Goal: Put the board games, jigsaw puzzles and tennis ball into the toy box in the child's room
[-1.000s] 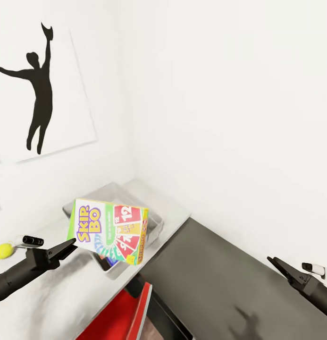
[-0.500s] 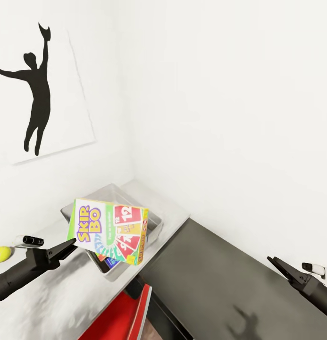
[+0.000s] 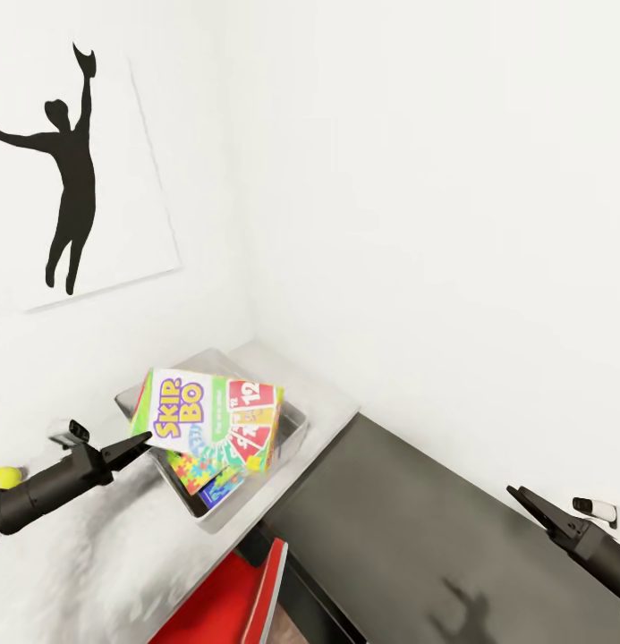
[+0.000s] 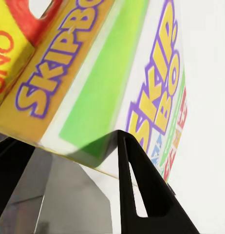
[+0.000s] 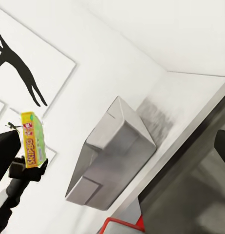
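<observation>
The long light-grey desk (image 3: 95, 555) runs under the left arm and meets a lower dark-grey counter (image 3: 408, 537) that stretches away beside the right arm. On the desk, just beyond the left gripper's tips, sits the shallow grey rectangular toy box (image 3: 296, 436) with sloping walls; in the right wrist view the same bin (image 5: 117, 156) appears from outside, its grey wall and base turned to the camera.

Over that bin the left gripper (image 3: 135, 444) holds the flat yellow-red-green Skip-Bo board game box (image 3: 216, 413) by its near corner. The box's long axis runs away from the gripper across the bin, the far end reaching toward the far rim, and its printed lid tilts up toward the head camera. The lid shows purple-edged yellow lettering on white, a green band, and red and yellow numbered cards. In the left wrist view the box's (image 4: 107, 83) yellow side and green stripe sit clamped between the black fingers (image 4: 141, 190).

Under the held box, inside the bin, lie a multicoloured jigsaw puzzle square (image 3: 202, 467) and a blue edge beside it. Behind the left arm rests the small yellow-green tennis ball (image 3: 2, 477).

The right gripper (image 3: 524, 503) hangs over the dark counter, well apart from the bin; I cannot tell whether its fingers are parted.
</observation>
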Tool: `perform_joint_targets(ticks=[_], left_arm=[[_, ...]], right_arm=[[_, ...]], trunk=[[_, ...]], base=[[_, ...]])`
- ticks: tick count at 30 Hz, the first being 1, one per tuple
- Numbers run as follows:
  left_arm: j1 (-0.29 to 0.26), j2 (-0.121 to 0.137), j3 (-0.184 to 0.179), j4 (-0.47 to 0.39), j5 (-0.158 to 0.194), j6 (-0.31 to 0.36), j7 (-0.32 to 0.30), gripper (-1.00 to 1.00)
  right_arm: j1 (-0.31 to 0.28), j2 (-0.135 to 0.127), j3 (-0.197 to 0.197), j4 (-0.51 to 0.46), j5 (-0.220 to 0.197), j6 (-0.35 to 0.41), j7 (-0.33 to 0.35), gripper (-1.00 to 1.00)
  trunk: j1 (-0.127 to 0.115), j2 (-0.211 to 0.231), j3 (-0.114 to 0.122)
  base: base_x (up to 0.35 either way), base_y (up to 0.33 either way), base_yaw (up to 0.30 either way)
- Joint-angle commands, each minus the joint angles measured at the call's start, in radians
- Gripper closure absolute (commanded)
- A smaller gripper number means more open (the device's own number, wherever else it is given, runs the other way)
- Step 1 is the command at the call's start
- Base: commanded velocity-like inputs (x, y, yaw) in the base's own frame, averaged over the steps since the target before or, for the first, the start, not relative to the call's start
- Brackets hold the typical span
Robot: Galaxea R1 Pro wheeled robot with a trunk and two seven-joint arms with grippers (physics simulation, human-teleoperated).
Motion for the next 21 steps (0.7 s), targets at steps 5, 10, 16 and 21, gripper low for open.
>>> perform_joint_targets(ticks=[5,10,16,21], left_arm=[[-0.121,0.060,-0.012,0.115,0.000,0.008,0.048,1.00],[-0.228,0.117,-0.082,0.199,-0.015,0.008,0.064,1.00],[-0.324,0.163,-0.170,0.274,-0.070,0.006,0.048,1.00],[-0.352,0.191,-0.198,0.267,-0.100,0.008,0.032,1.00]], right_arm=[[-0.001,0.000,0.001,0.000,-0.003,0.007,0.001,-1.00],[-0.001,0.000,0.001,0.000,-0.003,0.006,0.000,-1.00],[-0.001,0.003,0.002,0.000,-0.002,0.008,0.000,-1.00],[-0.001,0.026,0.002,0.000,-0.002,0.008,-0.002,-1.00]], trunk=[[0.000,-0.001,-0.001],[0.000,-0.001,-0.001],[0.000,-0.001,-0.001],[0.000,-0.001,-0.001]], base=[[0.000,0.000,0.000],[0.000,0.000,0.000],[0.000,0.000,0.000],[0.000,0.000,0.000]])
